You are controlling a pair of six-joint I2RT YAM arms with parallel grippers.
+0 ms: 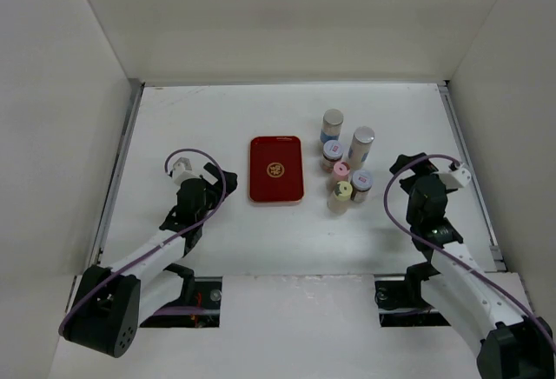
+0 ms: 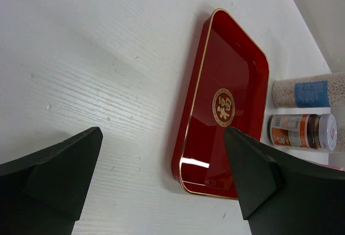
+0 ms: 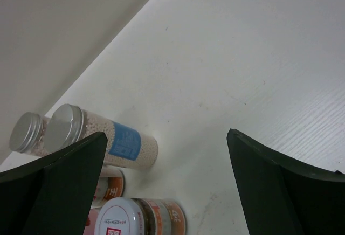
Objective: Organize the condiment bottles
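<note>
Six condiment bottles stand in a cluster right of the red tray [image 1: 276,169]. Two tall silver-capped ones [image 1: 333,123] [image 1: 361,143] stand at the back. Two short ones with whitish lids [image 1: 331,153] [image 1: 361,183], a pink-capped one [image 1: 340,172] and a yellow-capped one [image 1: 341,194] stand in front. My left gripper [image 1: 208,176] is open and empty, left of the tray [image 2: 232,78]. My right gripper [image 1: 415,167] is open and empty, right of the cluster. The right wrist view shows a tall bottle [image 3: 108,138] and a short whitish-lidded one [image 3: 129,220] past my left finger [image 3: 59,175].
White walls enclose the table on the left, back and right. The left wrist view shows a tall bottle [image 2: 310,90] and a short bottle [image 2: 302,131] beyond the tray's far side. A raised rail runs along the table's right edge [image 1: 469,170].
</note>
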